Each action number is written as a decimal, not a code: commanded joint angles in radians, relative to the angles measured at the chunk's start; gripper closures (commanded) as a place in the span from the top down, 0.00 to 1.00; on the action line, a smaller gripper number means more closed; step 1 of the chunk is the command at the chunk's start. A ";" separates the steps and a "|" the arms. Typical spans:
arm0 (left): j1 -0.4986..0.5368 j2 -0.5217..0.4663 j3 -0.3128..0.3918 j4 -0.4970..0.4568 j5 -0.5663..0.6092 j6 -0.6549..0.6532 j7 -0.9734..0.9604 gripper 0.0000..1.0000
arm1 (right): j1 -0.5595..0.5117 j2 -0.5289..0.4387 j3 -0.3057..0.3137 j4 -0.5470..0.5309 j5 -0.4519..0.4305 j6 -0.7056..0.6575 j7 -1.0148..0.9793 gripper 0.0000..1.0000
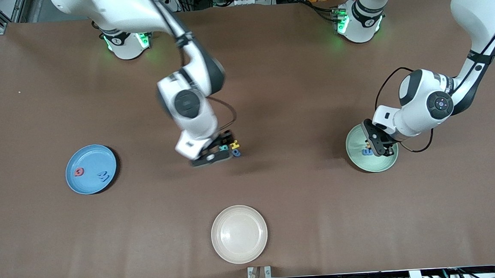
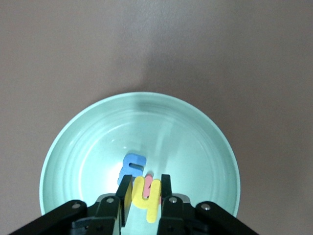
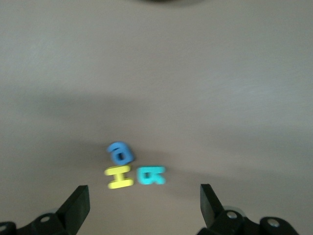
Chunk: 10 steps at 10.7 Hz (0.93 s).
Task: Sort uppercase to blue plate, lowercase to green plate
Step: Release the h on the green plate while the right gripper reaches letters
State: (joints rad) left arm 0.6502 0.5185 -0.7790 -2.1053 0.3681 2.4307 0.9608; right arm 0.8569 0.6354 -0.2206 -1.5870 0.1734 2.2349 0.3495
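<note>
Two capitals, the red Q (image 1: 78,171) and the blue W (image 1: 103,177), are seen in the front view already laid in the blue plate (image 1: 89,151), toward the right arm's end of the table (image 1: 294,67). The green plate (image 1: 374,166) lies toward the left arm's end, under the left gripper (image 1: 377,143). The right gripper (image 1: 214,153) is over the unsorted letters at mid-table.

In the left wrist view, the fingers (image 2: 124,193) are closed narrowly on the small yellow letter (image 2: 146,195), held just above the plate for release; the blue m (image 2: 133,166) lies below, and something pink shows under the yellow letter.

In the right wrist view, the fingers (image 3: 78,204) are spread wide and empty, above the blue a (image 3: 120,152), yellow H (image 3: 120,177) and teal R (image 3: 151,175).
</note>
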 commanded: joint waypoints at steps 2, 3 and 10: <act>0.048 -0.025 -0.017 -0.024 -0.014 0.001 0.013 0.36 | 0.019 0.095 -0.010 0.036 0.003 0.109 0.002 1.00; 0.049 -0.025 -0.017 -0.022 -0.014 0.001 0.009 0.44 | 0.027 0.108 -0.010 0.035 0.003 0.130 0.003 1.00; 0.059 -0.066 -0.084 0.007 -0.021 -0.005 -0.251 0.45 | 0.062 0.178 0.024 0.036 0.005 0.238 0.161 1.00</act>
State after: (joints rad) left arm 0.6990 0.5086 -0.8282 -2.0887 0.3680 2.4336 0.7998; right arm 0.9131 0.7846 -0.2050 -1.5787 0.1741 2.4464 0.4654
